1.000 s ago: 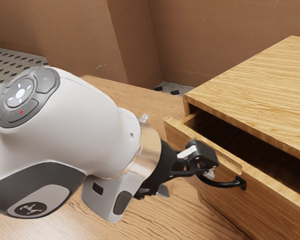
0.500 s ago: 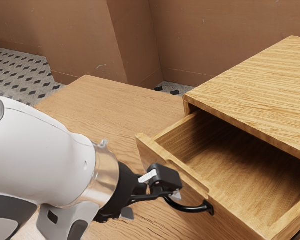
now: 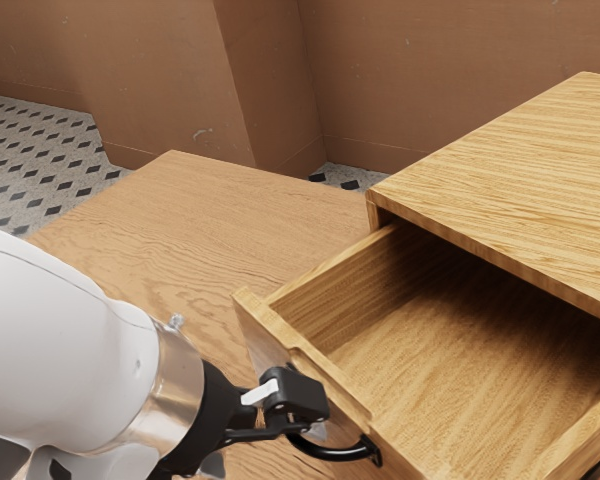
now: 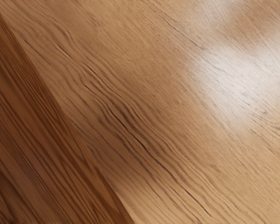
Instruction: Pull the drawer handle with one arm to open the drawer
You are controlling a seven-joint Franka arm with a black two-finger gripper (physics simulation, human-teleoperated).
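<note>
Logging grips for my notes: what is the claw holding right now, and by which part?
The claw grips the black handle, near its end toward the exterior view's left, on the open drawer.

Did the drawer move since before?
Yes. The drawer slid farther out of the cabinet, toward the exterior view's lower left, claw shut on its handle.

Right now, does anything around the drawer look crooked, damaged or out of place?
Nothing stands out. The drawer sits well out of the cabinet, square with it and undamaged, with the end effector at its black handle.
</note>
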